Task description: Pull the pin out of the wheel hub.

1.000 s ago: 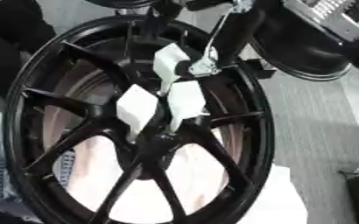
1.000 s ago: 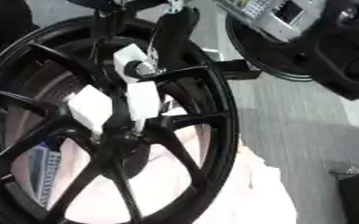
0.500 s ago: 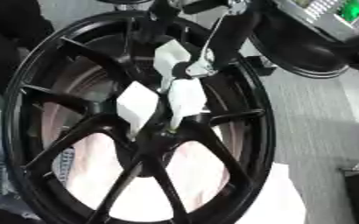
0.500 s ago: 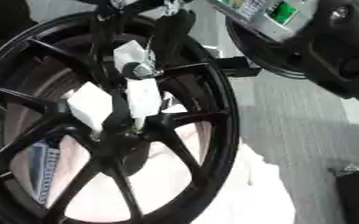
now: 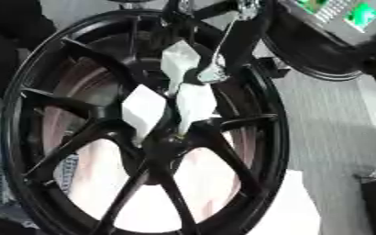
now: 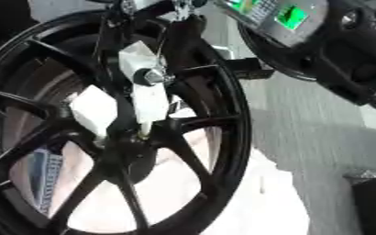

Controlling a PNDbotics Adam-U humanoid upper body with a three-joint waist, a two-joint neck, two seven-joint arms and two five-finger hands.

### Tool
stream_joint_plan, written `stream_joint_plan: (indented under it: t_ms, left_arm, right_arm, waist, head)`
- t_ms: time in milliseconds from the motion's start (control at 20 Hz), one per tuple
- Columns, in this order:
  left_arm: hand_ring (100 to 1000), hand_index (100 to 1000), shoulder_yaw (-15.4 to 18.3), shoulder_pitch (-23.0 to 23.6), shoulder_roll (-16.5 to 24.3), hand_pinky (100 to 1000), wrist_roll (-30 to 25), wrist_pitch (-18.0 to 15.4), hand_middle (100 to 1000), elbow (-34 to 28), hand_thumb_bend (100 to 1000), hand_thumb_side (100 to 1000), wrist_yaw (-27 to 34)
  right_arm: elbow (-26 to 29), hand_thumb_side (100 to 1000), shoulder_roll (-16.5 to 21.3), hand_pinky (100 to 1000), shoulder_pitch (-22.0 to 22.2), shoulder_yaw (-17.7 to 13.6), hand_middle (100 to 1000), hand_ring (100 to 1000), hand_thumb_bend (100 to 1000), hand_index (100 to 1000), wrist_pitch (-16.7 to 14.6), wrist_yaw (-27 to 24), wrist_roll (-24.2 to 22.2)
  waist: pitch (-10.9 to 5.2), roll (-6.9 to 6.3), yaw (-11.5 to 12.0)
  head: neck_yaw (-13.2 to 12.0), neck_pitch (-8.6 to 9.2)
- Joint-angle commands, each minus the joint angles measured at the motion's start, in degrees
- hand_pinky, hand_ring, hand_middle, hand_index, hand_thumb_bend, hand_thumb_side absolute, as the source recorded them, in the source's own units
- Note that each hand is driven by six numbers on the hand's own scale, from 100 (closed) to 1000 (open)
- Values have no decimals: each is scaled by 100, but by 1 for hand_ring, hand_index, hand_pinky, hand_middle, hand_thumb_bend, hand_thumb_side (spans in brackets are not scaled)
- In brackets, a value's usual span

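Filling the view, black multi-spoke wheel hub [image 5: 155,142], black right hand [image 5: 179,92] fingers pinching at its centre

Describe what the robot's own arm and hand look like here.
The right hand has a black frame, with a silver joint and a thin rod. Its arm is bulky and black, with green-lit panels.
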State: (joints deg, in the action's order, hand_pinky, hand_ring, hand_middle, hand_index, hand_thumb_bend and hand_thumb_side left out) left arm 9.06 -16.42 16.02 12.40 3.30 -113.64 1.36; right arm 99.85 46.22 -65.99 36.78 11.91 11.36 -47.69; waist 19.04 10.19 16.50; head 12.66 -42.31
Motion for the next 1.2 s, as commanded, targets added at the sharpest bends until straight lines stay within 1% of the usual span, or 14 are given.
stream_joint_plan:
  t_ms: [50, 200, 650, 900, 1200]
  left_arm:
    - [558, 750, 41, -76, 67, 716, 5, -19, 578, -95, 148, 417, -16]
    - [558, 750, 40, -86, 67, 716, 5, -22, 578, -95, 149, 418, -20]
    - [556, 750, 41, -116, 73, 716, -4, -37, 577, -95, 147, 420, -30]
    - [556, 749, 46, -125, 75, 715, -5, -39, 577, -95, 145, 421, -34]
    - [555, 749, 44, -134, 78, 715, -3, -40, 577, -95, 144, 423, -39]
  right_arm:
    - [-72, 196, 118, 923, -67, -80, 790, 872, 250, 880, -57, 83, 21]
    - [-146, 180, 99, 922, -65, -95, 787, 870, 232, 879, -80, 126, 72]
    - [-321, 153, 86, 924, -18, -131, 781, 869, 232, 877, -169, 277, 161]
    - [-386, 154, 79, 922, -6, -130, 773, 867, 228, 876, -242, 276, 157]
    - [-415, 150, 57, 916, -5, -122, 751, 858, 200, 859, -274, 215, 144]
  waist:
    - [-82, -49, 8]
    - [-60, -41, 21]
    - [29, -6, 67]
    - [73, 13, 93]
    - [95, 27, 109]
  head:
    - [10, 7]
    - [7, 29]
    - [-9, 97]
    - [-12, 95]
    - [-8, 91]
